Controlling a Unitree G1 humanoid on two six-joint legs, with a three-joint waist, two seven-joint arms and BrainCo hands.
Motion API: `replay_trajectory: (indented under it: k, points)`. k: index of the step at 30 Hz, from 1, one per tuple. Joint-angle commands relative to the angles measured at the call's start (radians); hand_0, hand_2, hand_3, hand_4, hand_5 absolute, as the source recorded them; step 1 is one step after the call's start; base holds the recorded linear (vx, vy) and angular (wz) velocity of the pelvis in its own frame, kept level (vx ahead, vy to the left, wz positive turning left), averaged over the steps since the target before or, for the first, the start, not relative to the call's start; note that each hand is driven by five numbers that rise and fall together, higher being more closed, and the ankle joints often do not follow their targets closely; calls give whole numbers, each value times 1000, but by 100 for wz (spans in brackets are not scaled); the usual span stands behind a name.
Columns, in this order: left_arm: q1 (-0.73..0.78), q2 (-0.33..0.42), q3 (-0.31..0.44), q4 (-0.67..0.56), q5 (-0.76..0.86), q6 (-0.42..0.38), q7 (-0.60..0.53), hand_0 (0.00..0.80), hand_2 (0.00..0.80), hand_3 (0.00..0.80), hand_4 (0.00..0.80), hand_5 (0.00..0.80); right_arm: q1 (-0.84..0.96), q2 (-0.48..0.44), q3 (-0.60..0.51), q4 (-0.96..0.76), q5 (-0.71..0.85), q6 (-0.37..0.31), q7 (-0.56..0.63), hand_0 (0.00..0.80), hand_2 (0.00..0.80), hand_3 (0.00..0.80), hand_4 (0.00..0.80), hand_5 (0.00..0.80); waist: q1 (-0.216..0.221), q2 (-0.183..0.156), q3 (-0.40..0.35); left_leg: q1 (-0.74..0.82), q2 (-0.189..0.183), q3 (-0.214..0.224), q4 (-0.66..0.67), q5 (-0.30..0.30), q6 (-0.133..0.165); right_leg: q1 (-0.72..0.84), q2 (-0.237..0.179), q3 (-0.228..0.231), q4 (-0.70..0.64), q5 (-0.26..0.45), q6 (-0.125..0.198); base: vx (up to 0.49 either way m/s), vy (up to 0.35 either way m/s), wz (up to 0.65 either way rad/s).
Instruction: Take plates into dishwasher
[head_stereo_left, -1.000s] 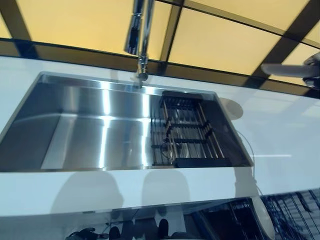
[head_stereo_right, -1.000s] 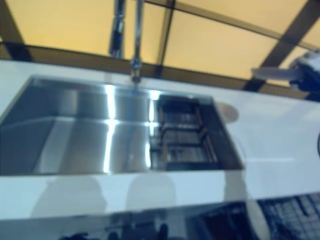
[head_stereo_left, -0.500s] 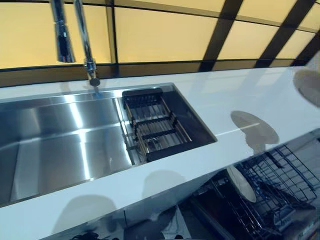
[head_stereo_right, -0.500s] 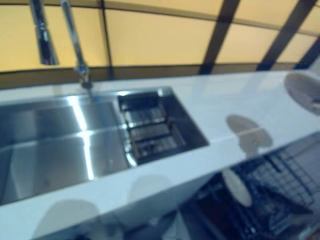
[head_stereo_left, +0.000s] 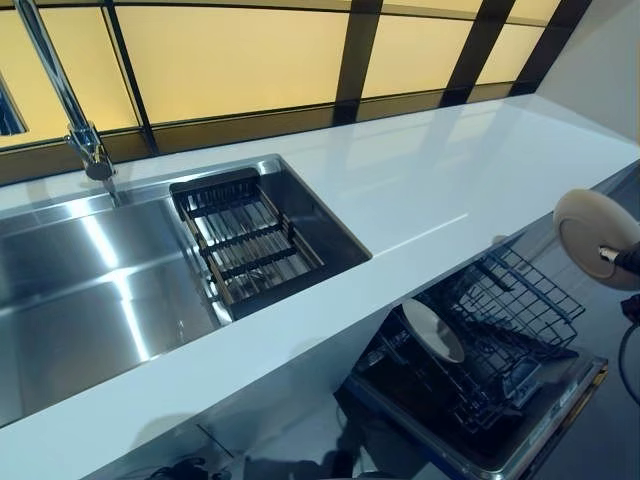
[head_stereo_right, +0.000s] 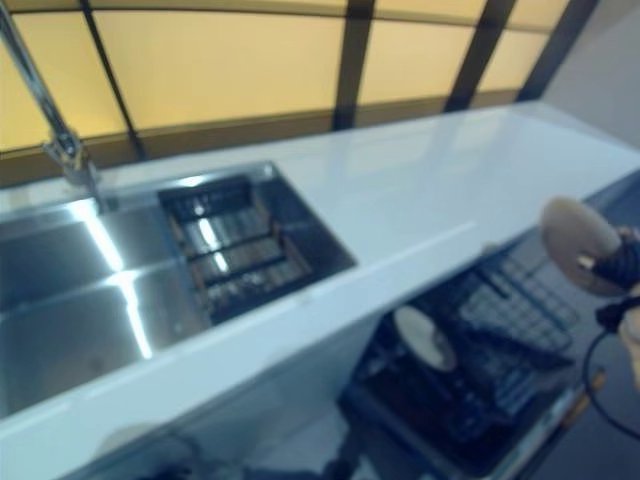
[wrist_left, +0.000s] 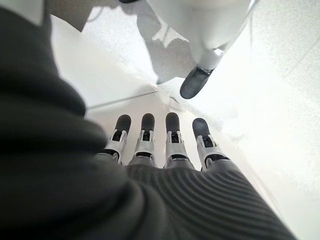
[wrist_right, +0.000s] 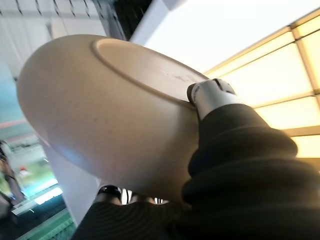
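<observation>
Plate (wrist_right: 100, 115) — right robot hand (wrist_right: 220, 130) grips it | wrist view only: left robot hand (wrist_left: 165, 145) — fingers straight

You see a white counter (head_stereo_left: 430, 190) with a steel sink (head_stereo_left: 90, 290), tap (head_stereo_left: 85, 150), and amber windows (head_stereo_left: 230, 60) behind.

Sink (head_stereo_left: 90, 290) left in counter (head_stereo_left: 440, 190), drainer basket (head_stereo_left: 245, 245) in its right end; dishwasher rack (head_stereo_left: 500, 320) below counter, right.

No readable text, labels, brands, numbers or signs on anything in view.
</observation>
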Motion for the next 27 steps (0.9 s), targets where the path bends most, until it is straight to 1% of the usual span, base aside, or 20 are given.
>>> replay_trajectory:
  k: [1, 3, 6, 12, 19, 27]
  points:
    - [-51, -1, 5, 29, 15, -30, 15, 0, 0, 0, 0, 0, -103, 21, -26, -62, -52, 11, -61, 800, 800, 800, 800, 800, 30, -4, 28, -48, -16, -116, 2, -2, 44, 64, 8, 62, 54, -88, 31, 27, -82, -47]
    - [-51, -6, -2, 25, 23, -30, 12, 0, 0, 0, 0, 0, -107, 37, -11, -72, -88, 22, -52, 800, 800, 800, 800, 800, 27, 6, 31, -46, -9, -125, 3, -1, 39, 57, 4, 65, 56, -89, 28, 14, -52, -35]
    - [-72, -13, -25, 16, 30, -33, 3, 0, 0, 0, 0, 0, -131, 58, 23, -74, -100, 51, -54, 800, 800, 800, 800, 800, 17, 28, 45, -53, 6, -117, 1, 9, 27, 38, -1, 58, 65, -88, 26, -15, -18, -4]
    - [-103, -26, -69, 2, 17, -49, 3, 0, 0, 0, 0, 0, -171, 92, 63, -30, -67, 72, -60, 800, 800, 800, 800, 800, -2, 67, 74, -68, 17, -106, -4, 20, 11, 8, -14, 50, 74, -89, 26, -2, 33, -3]
    - [-110, -36, -105, -11, 1, -65, -1, 0, 0, 0, 0, 0, -154, 107, 79, 51, -50, 51, -59, 800, 800, 800, 800, 800, -6, 100, 88, -72, 16, -110, -3, 24, 2, -6, -31, 37, 95, -101, 23, 56, 24, 0]
    - [-110, -44, -132, -19, -18, -77, -12, 0, 0, 0, 0, 0, -152, 76, 93, 110, -48, 38, -52, 800, 800, 800, 800, 800, -4, 144, 117, -83, 11, -132, 3, 34, -4, -33, -49, 21, 155, -135, 12, 34, 15, 3]
